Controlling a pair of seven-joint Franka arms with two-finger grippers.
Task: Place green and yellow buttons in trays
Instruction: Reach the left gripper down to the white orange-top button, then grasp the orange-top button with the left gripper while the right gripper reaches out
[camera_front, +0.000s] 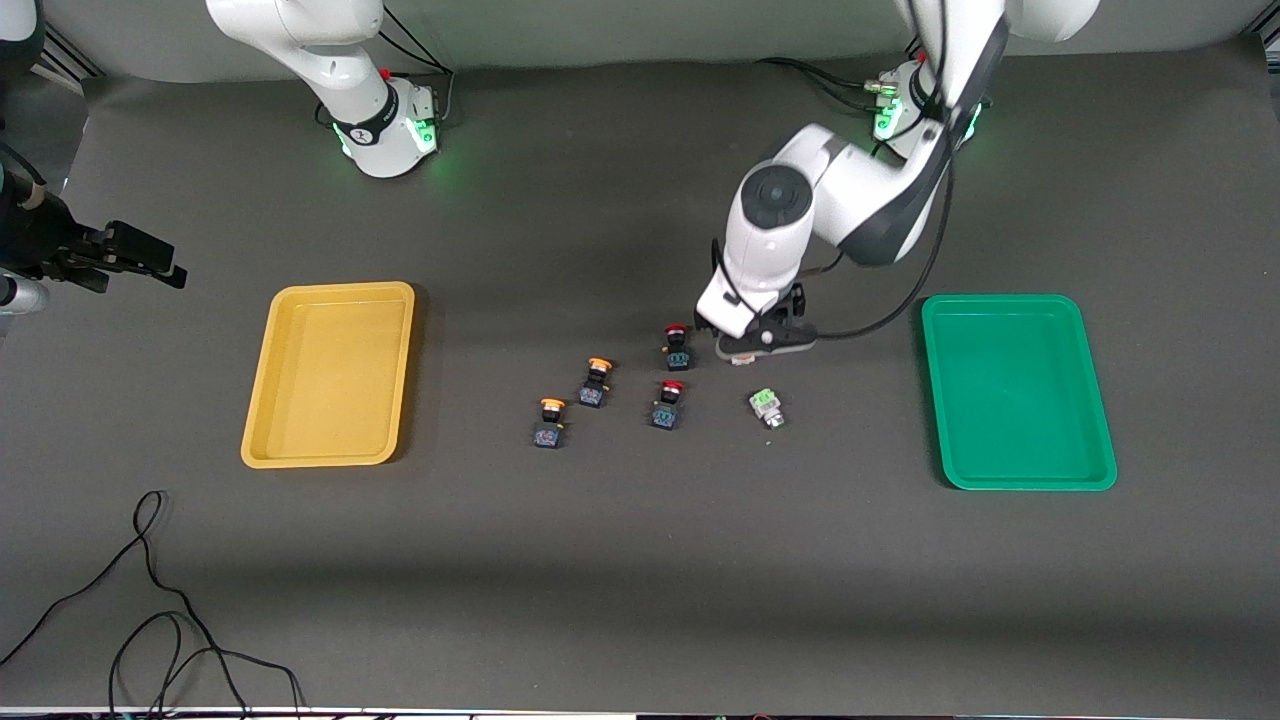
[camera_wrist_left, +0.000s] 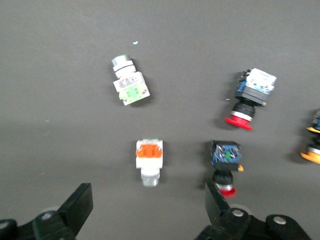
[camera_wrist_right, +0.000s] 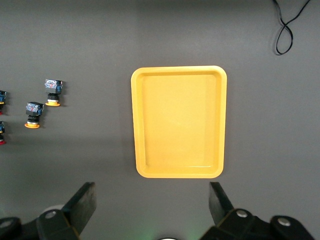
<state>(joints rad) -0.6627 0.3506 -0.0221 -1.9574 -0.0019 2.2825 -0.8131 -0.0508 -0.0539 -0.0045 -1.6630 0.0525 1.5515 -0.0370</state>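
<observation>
- Over the table's middle, toward the left arm's end: left gripper (camera_wrist_left: 148, 212), jaws spread wide, holding nothing, poised above the orange-block button (camera_wrist_left: 149, 160). Step judged: approach to a first pick; both trays hold no buttons. Next move calls for a straight descent so the fingers close on the white body.
- Orange-block button: white-silver body, lying on its side, untouched.
- Green-block button (camera_front: 766, 406): same body type, lying apart, nearer the front camera.
- Yellow-capped buttons, two (camera_front: 594, 382) (camera_front: 549, 423): black-blue bodies, toward the yellow tray (camera_front: 330, 455).
- Red-capped switches, two (camera_front: 677, 346) (camera_front: 667, 404): between the groups; not wanted.
- Green tray (camera_front: 1020, 482): at the left arm's end.
- Right gripper (camera_wrist_right: 150, 210): wide open, holding nothing, waiting high over the yellow tray.
</observation>
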